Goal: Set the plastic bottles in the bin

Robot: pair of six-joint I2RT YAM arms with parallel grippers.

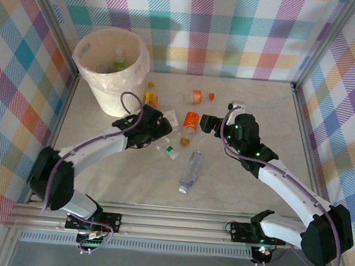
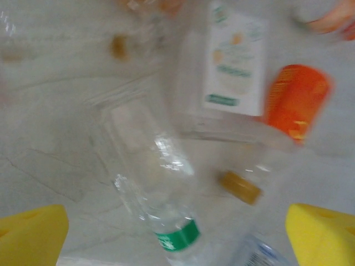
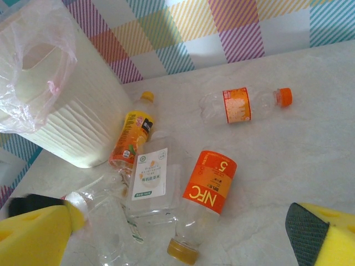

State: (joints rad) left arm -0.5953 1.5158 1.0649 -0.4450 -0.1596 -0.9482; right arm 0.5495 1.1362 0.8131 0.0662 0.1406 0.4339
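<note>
- The left claw (image 1: 164, 124) stands wide open and holds nothing. Its yellow fingers (image 2: 33, 235) hang on either side of a clear bottle with a green band (image 2: 166, 183), which lies on the counter (image 2: 50, 138).
- Just past that bottle lie a white-labelled bottle (image 2: 233, 61) and an orange-labelled bottle (image 2: 294, 100), close together. The left wrist view is blurred.
- The right claw (image 1: 205, 123) is also spread wide and empty, its yellow fingers (image 3: 33, 235) over the counter at the other side of the same cluster.
- In the right wrist view the orange-labelled bottle, marked NFC, lies ahead of that claw with its amber cap toward the camera, right beside the white-labelled bottle.
- Further out, a bottle with a yellow and black label (image 3: 132, 136) lies just beside the wall of the bin (image 3: 72, 133).
- An orange-capped bottle (image 3: 239, 104) lies apart from the cluster, nearer the checked wall (image 3: 222, 27).
- A clear bottle with a blue label (image 1: 190, 170) lies alone on the near side, between the two arms.
- The bin stands in the far left corner, lined with a plastic bag (image 3: 33, 77), with a bottle inside it (image 1: 118, 59).
</note>
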